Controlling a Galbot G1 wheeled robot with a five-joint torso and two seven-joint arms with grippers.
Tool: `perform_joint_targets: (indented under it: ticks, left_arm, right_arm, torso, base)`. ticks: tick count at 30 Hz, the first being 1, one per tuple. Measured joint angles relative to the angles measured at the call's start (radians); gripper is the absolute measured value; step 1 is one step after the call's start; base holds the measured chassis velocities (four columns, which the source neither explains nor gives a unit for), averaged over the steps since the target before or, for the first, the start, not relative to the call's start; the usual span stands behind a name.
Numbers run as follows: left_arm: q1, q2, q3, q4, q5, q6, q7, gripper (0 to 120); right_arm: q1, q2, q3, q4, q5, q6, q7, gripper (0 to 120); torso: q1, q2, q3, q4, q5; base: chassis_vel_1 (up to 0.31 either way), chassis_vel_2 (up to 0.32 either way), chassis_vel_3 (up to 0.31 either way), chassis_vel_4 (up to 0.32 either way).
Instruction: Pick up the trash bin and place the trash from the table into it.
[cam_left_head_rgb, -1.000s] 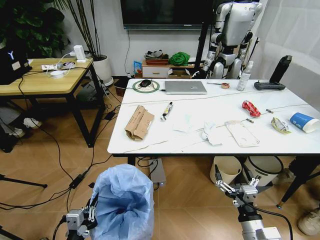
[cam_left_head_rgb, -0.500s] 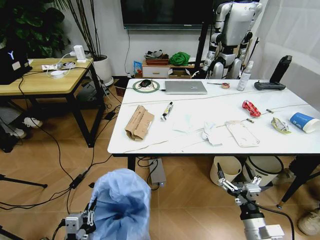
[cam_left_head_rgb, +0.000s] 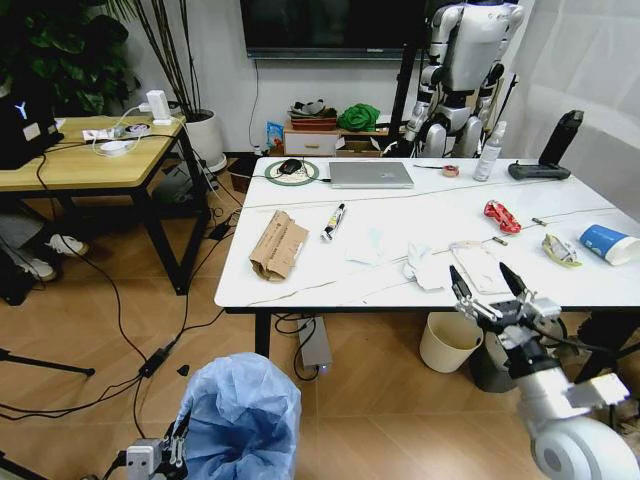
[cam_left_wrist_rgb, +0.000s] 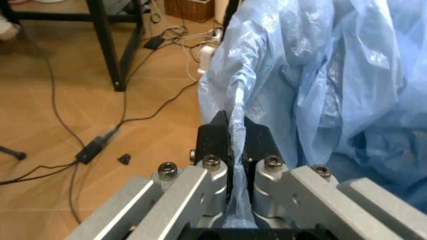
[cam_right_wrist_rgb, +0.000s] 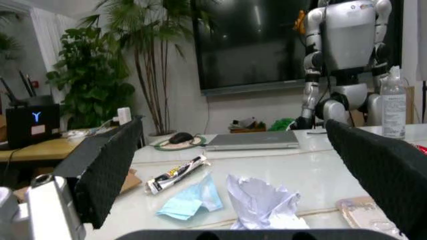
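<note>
The trash bin (cam_left_head_rgb: 243, 415), lined with a crinkly light-blue bag, is low in the head view, in front of the table's (cam_left_head_rgb: 300, 285) left end. My left gripper (cam_left_head_rgb: 150, 458) is shut on a fold of the bag's rim (cam_left_wrist_rgb: 235, 125). My right gripper (cam_left_head_rgb: 492, 290) is open at the table's front edge, close to the white tissues (cam_left_head_rgb: 422, 266) and the flat white pouch (cam_left_head_rgb: 483, 268). From the right wrist, the open gripper (cam_right_wrist_rgb: 233, 124) faces the tissues (cam_right_wrist_rgb: 260, 200). A crumpled brown paper bag (cam_left_head_rgb: 278, 245), crushed red can (cam_left_head_rgb: 501, 215), yellowish wrapper (cam_left_head_rgb: 560, 250) and blue-and-white cup (cam_left_head_rgb: 607, 243) lie on the tabletop.
A silver laptop (cam_left_head_rgb: 371, 175), squeezed-out tube and spray bottle (cam_left_head_rgb: 488, 152) also sit on the table. A cream bin (cam_left_head_rgb: 448, 340) and a dark bin (cam_left_head_rgb: 490, 365) stand under it. A wooden desk (cam_left_head_rgb: 80, 160) is at the left, with cables across the floor.
My right gripper has risen from below the tabletop to the table's front edge, still open. The bin has swayed slightly, with the left gripper still shut on its bag.
</note>
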Motion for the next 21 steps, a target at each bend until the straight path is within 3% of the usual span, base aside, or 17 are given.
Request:
perform_joint_targets:
  ticks: [5, 11, 14, 15, 17, 18, 21]
  left_arm:
    - [0.007, 0.009, 0.004, -0.008, 0.004, -0.018, -0.044, 0]
    - [0.037, -0.007, -0.013, -0.036, -0.037, -0.021, 0.042, 0]
    - [0.055, -0.032, -0.02, -0.057, -0.043, -0.023, 0.066, 0]
    - [0.055, -0.032, -0.02, -0.057, -0.043, -0.023, 0.066, 0]
    - [0.063, -0.045, -0.024, -0.07, -0.044, -0.023, 0.071, 0]
    - [0.072, -0.057, -0.026, -0.08, -0.045, -0.021, 0.076, 0]
    - [0.085, -0.082, -0.029, -0.092, -0.045, -0.017, 0.083, 0]
  right_arm:
    - [0.055, -0.054, -0.047, 0.021, 0.072, -0.055, 0.061, 100]
    - [0.202, -0.196, -0.15, 0.042, 0.195, -0.225, 0.263, 100]
    - [0.342, -0.251, -0.291, 0.002, 0.232, -0.264, 0.339, 100]
    - [0.342, -0.251, -0.291, 0.002, 0.232, -0.264, 0.339, 100]
    - [0.447, -0.259, -0.389, -0.041, 0.236, -0.261, 0.366, 100]
    - [0.535, -0.248, -0.481, -0.087, 0.244, -0.282, 0.388, 100]
    - [0.685, -0.183, -0.585, -0.168, 0.255, -0.394, 0.432, 100]
  torso:
    - [0.0, 0.0, 0.0, -0.0003, 0.0]
    - [0.0, 0.0, 0.0, 0.0001, -0.0002]
    - [0.0, 0.0, 0.0, -0.0004, -0.0001]
    - [0.0, 0.0, 0.0, -0.0004, -0.0001]
    - [0.0, 0.0, 0.0, 0.0001, -0.0006]
    - [0.0, 0.0, 0.0, 0.0002, -0.0003]
    - [0.0, 0.0, 0.0, -0.0001, -0.0004]
  base:
    - [0.0, 0.0, 0.0, 0.0]
    - [0.0, 0.0, 0.0, 0.0]
    - [0.0, 0.0, 0.0, 0.0]
    - [0.0, 0.0, 0.0, 0.0]
    - [0.0, 0.0, 0.0, 0.0]
    - [0.0, 0.0, 0.0, 0.0]
    - [0.0, 0.0, 0.0, 0.0]
